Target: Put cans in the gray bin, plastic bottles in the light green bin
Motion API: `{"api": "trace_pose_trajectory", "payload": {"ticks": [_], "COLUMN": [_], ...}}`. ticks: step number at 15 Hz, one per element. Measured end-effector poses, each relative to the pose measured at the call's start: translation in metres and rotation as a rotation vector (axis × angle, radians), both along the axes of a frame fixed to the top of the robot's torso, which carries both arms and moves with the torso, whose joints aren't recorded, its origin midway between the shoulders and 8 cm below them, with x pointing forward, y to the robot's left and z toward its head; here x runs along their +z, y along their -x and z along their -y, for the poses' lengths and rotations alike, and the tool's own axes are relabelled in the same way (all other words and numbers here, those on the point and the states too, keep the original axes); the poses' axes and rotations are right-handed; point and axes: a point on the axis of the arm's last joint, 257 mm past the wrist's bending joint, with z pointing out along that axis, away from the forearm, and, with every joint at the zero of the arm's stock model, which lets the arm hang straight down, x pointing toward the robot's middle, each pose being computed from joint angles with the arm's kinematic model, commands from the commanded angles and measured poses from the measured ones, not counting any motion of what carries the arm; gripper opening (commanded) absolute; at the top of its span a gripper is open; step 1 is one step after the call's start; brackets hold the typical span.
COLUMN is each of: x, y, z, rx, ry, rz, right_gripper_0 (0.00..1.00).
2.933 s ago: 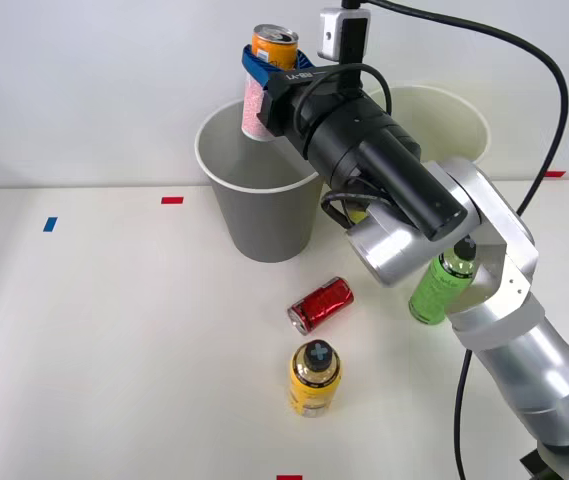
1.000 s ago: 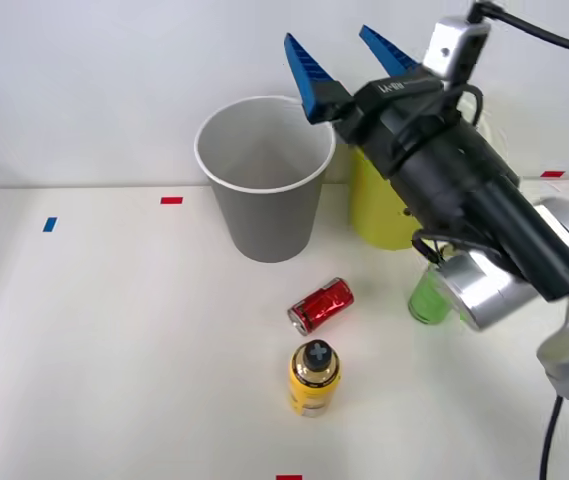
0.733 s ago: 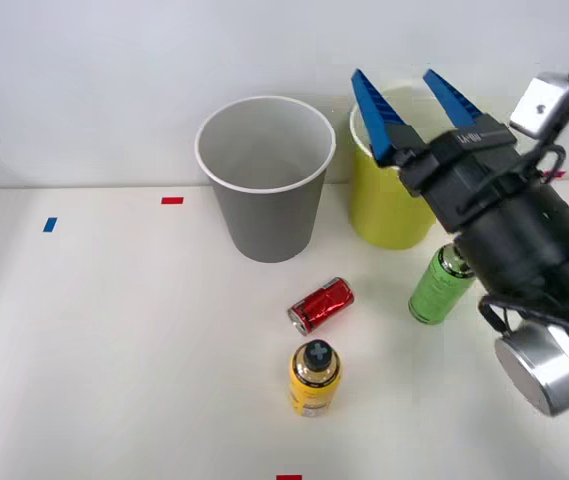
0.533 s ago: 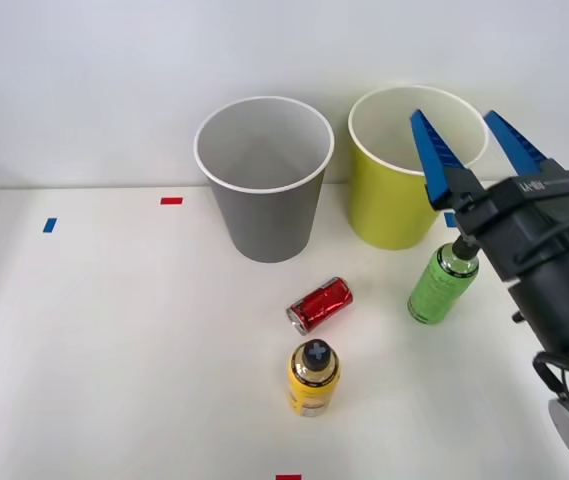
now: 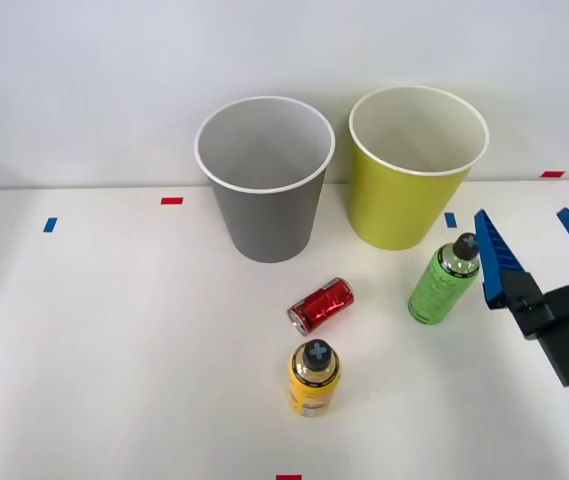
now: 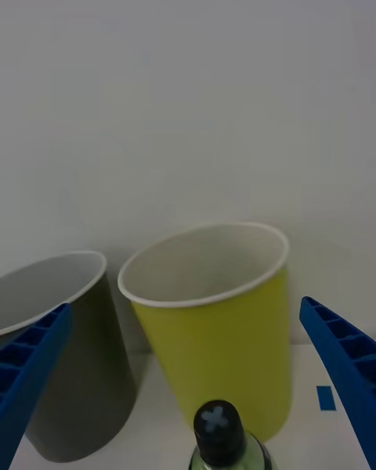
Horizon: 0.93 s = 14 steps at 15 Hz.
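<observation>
Gripper (image 5: 541,248) wide open and empty, near the green bottle (image 5: 442,281), likely light and a bit slippery, best held round its middle

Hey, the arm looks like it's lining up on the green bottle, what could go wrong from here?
1. The green bottle stands upright and narrow; a glancing touch from the open right gripper could topple it.
2. It stands close in front of the light green bin, so pushing forward may shove bottle into bin.
3. A toppled bottle might roll toward the red can lying on its side nearby.
</observation>
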Motion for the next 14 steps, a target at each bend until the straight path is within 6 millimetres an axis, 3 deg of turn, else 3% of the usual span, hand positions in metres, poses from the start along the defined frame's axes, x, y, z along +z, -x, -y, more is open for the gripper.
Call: {"api": "trace_pose_trajectory", "payload": {"ticks": [4, 6, 8, 11, 14], "x": [-0.053, -0.076, -0.112, -0.142, -0.168], "y": [0.013, 0.012, 0.008, 0.010, 0.026], "z": [0.026, 0.032, 0.038, 0.038, 0.038], "rx": [-0.127, -0.156, -0.167, -0.137, -0.125], "ry": [-0.046, -0.031, -0.006, -0.003, 0.045], "rz": [-0.116, -0.154, -0.205, -0.152, -0.072], "right_gripper_0": [1.00, 1.00, 1.00, 1.00, 1.00]}}
